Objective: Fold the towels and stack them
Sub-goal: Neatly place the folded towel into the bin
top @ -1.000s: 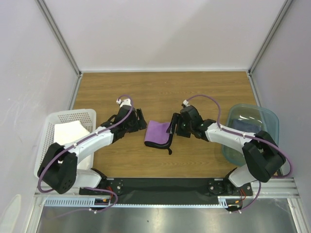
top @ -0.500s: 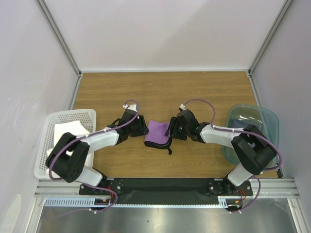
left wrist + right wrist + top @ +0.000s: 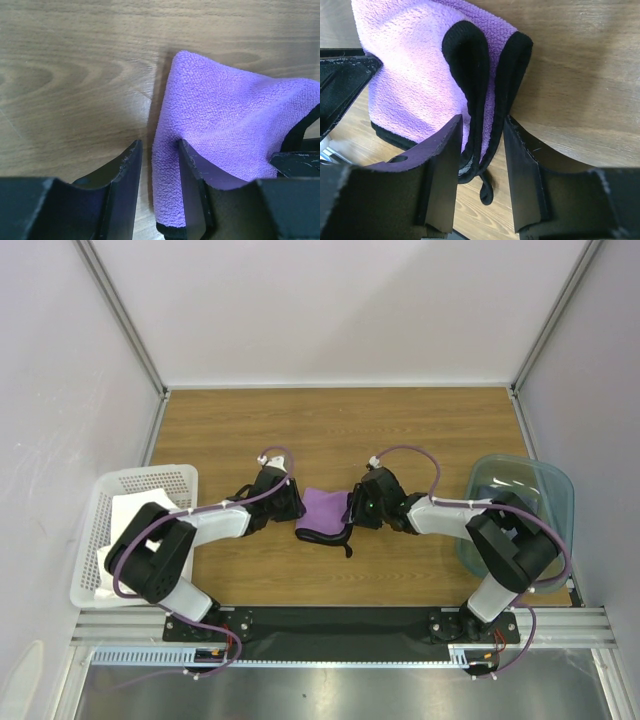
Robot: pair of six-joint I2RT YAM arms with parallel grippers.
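The purple towel (image 3: 322, 512) with black trim lies partly folded at the table's middle. My left gripper (image 3: 292, 503) is at its left edge. In the left wrist view the towel's (image 3: 235, 115) raised edge stands between the jaws of the left gripper (image 3: 159, 175), against one finger, with a thin gap to the other. My right gripper (image 3: 357, 508) is at the right edge. There the doubled black hem of the towel (image 3: 415, 65) hangs between the jaws of the right gripper (image 3: 482, 150), which stand narrowly apart. A white towel (image 3: 135, 515) lies in the basket; a navy towel (image 3: 500, 498) lies in the bin.
The white perforated basket (image 3: 100, 495) stands at the left table edge. The translucent teal bin (image 3: 560, 490) stands at the right edge. Grey walls and metal frame posts close off the back and sides. Bare wood lies behind the towel.
Both arms have reached inward to the purple towel's two side edges. Both pairs of jaws have narrowed around the cloth. The towel's left edge is still nearly straight.
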